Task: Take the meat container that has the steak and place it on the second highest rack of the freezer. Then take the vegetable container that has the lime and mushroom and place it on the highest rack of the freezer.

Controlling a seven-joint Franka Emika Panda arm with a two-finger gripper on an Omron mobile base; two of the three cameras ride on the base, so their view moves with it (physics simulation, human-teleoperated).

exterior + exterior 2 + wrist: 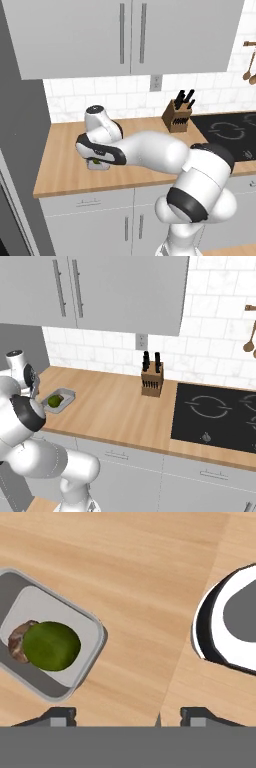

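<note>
The white robot arm with dark joints folds low over the light wooden countertop (115, 406), its hand hanging above the pale grey rectangular vegetable container (60, 400) that sits near the counter's left end, not far from the front edge. Inside the container lies the round dark-green lime (51, 646), and tucked against its side, partly hidden by it, is the small brown mushroom (17, 641). Seen from the hand, the two-finger gripper (122, 716) has its dark fingertips (60, 716) spread wide apart with nothing between them but bare wood; the container lies off to one side of the fingers, close to one tip and not touched by it. From the left base view the arm covers most of the container, and just a corner with a bit of green peeks out below the wrist (97, 162). Further along the counter a wooden knife block with black handles (152, 378) stands by the white tiled wall, just beside a black glass cooktop (217, 416). Grey wall cupboards with long metal handles (90, 291) hang above.
</note>
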